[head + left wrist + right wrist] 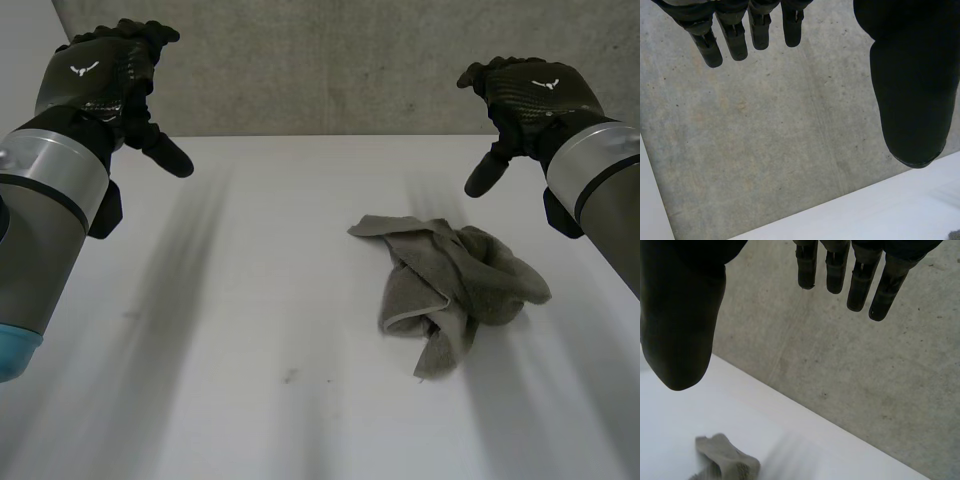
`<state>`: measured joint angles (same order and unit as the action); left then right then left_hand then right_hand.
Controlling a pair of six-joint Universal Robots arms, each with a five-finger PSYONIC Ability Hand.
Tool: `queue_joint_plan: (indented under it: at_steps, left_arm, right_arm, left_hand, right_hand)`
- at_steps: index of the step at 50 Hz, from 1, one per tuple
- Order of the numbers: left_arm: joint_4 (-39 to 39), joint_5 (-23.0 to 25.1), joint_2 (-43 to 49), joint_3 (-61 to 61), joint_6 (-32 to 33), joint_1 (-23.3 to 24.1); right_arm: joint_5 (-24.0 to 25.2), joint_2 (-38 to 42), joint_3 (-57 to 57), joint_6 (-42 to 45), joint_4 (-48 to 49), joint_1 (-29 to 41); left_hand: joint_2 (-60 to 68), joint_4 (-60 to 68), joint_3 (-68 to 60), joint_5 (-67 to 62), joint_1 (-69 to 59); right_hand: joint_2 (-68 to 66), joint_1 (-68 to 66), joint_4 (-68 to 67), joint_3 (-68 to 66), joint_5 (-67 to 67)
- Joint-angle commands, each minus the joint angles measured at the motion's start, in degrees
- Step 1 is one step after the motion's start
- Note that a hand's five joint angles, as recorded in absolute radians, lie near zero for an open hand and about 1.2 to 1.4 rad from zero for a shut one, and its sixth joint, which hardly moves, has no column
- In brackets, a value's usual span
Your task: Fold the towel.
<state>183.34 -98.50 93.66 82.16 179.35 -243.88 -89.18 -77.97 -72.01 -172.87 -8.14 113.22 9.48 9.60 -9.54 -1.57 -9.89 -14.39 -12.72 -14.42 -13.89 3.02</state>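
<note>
Currently I see left hand (100, 80) and right hand (530, 95) hovering unclenched, holding nothing; towel (450, 285) lies crumpled on counter (250, 350).

Towel (727, 462) wholly within the head view

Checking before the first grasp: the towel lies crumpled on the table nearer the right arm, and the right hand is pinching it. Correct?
No: the right hand is open and apart from the towel, as the head view shows. The towel does lie crumpled on the table nearer the right arm.
</note>
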Motion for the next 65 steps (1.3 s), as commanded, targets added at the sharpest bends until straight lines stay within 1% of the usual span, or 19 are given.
queue_joint_plan:
  at_steps: [1, 6, 12, 19, 23, 24, 26, 28, 31, 37, 47, 48, 49, 50, 51, 53, 57, 59, 65]
  left_arm:
    - [0.00, 0.06, 0.29, 0.11, 0.03, 0.16]
    - [0.00, 0.15, 2.40, 0.02, 0.12, 0.34]
    - [-0.09, 0.50, 5.39, 0.11, 0.74, 1.04]
    - [0.00, 6.30, 13.55, 0.11, 7.84, 3.85]
    - [0.09, 7.54, 15.94, 0.02, 10.40, 3.86]
    - [0.26, 7.54, 16.72, 0.02, 10.84, 3.86]
    - [0.97, 7.54, 17.17, 0.02, 10.84, 3.86]
    - [2.98, 7.45, 17.17, 0.20, 10.93, 3.86]
    - [3.78, 7.36, 17.17, 0.37, 11.02, 3.77]
    - [4.39, 7.36, 15.67, 0.37, 10.84, 2.89]
    - [4.39, 7.27, 13.48, 0.46, 10.84, 1.92]
    - [4.39, 7.27, 13.48, 0.46, 10.84, 1.92]
    - [4.39, 7.18, 13.39, 0.46, 10.84, 1.92]
    - [4.39, 7.18, 13.39, 0.46, 10.84, 1.92]
    - [4.31, 7.27, 13.30, 0.46, 10.84, 1.92]
    - [4.31, 7.27, 13.30, 0.46, 10.84, 1.92]
    - [4.13, 7.36, 13.13, 0.46, 10.84, 2.18]
    - [3.96, 7.36, 12.78, 0.46, 10.84, 2.45]
    - [3.52, 7.36, 11.37, 0.90, 10.84, 3.24]
  right_arm:
    - [-0.30, 4.92, 2.49, 12.52, -3.19, -0.37]
    - [-1.35, 9.31, 3.36, 20.98, -6.36, -0.37]
    - [-1.53, 16.78, 5.91, 19.68, -7.68, -0.63]
    - [-1.44, 24.45, 9.17, 16.51, -10.67, -3.00]
    - [-0.21, 27.96, 11.10, 12.05, -12.69, -3.35]
    - [-0.21, 27.96, 11.10, 12.03, -12.69, -3.35]
    - [2.06, 27.96, 10.49, 9.41, -12.17, -2.83]
    - [3.82, 27.53, 9.88, 8.53, -11.47, -2.48]
    - [7.68, 25.08, 7.34, 7.55, -9.19, -1.69]
    - [13.14, 18.39, -2.23, 6.32, 1.34, 8.75]
    - [13.77, 20.66, -7.53, 6.32, 5.76, 21.33]
    - [13.68, 20.84, -7.36, 6.32, 5.76, 21.69]
    - [13.68, 20.84, -7.36, 6.32, 5.76, 21.69]
    - [12.98, 20.50, -7.01, 6.23, 5.68, 21.69]
    - [12.98, 20.49, -7.00, 6.23, 5.67, 21.69]
    - [11.75, 18.75, -5.96, 6.06, 5.59, 21.00]
    - [9.11, 15.66, -4.19, 5.00, 4.88, 18.27]
    - [6.66, 12.25, -3.14, 2.47, 3.40, 12.23]
    - [6.56, 7.84, -1.03, -0.01, -0.57, 6.05]
  left_hand:
    - [0.57, 0.44, -0.50, 1.52, -0.15]
    - [0.57, 0.44, -0.50, 1.52, -0.15]
    - [0.57, 0.44, -0.50, 1.52, -0.15]
    - [0.57, 0.44, -0.50, 1.52, -0.15]
    - [0.57, 0.44, -0.50, 1.52, -0.15]
    - [0.57, 0.44, -0.50, 1.52, -0.15]
    - [0.57, 0.44, -0.50, 1.52, -0.15]
    - [0.57, 0.44, -0.50, 1.52, -0.15]
    - [0.57, 0.44, -0.50, 1.52, -0.15]
    - [0.57, 0.44, -0.50, 1.52, -0.15]
    - [0.57, 0.44, -0.50, 1.52, -0.15]
    - [0.57, 0.44, -0.50, 1.52, -0.15]
    - [0.57, 0.44, -0.50, 1.52, -0.15]
    - [0.57, 0.44, -0.50, 1.52, -0.15]
    - [0.57, 0.44, -0.50, 1.52, -0.15]
    - [0.57, 0.44, -0.50, 1.52, -0.15]
    - [0.91, 0.78, -0.84, 1.19, -0.49]
    - [0.91, 0.78, -0.84, 1.19, -0.49]
    - [1.75, 1.62, -1.68, 0.35, -1.33]
  right_hand:
    - [4.39, 2.72, 4.42, 3.89, -3.02]
    - [4.39, 2.72, 4.42, 3.89, -3.02]
    - [4.39, 2.72, 4.42, 3.89, -3.02]
    - [0.27, -1.40, 0.30, -0.23, 1.10]
    - [-25.00, -26.68, -24.97, -25.50, 26.38]
    - [-25.13, -26.80, -25.09, -25.63, 26.50]
    - [-55.92, -57.59, -55.88, -56.42, 57.29]
    - [-65.51, -67.19, -65.48, -66.01, 66.89]
    - [-65.61, -67.28, -65.58, -66.11, 66.98]
    - [-65.61, -67.28, -65.58, -66.11, 66.98]
    - [-65.61, -67.28, -65.58, -66.11, 66.98]
    - [-58.01, -59.68, -57.97, -58.51, 59.38]
    - [-57.93, -59.61, -57.90, -58.43, 59.31]
    - [-34.28, -35.96, -34.25, -34.78, 35.66]
    - [-34.05, -35.72, -34.01, -34.54, 35.42]
    - [-3.87, -5.55, -3.84, -4.37, 5.25]
    - [3.64, 1.96, 3.67, 3.14, -2.26]
    - [4.39, 2.72, 4.42, 3.89, -3.02]
    - [4.39, 2.72, 4.42, 3.89, -3.02]
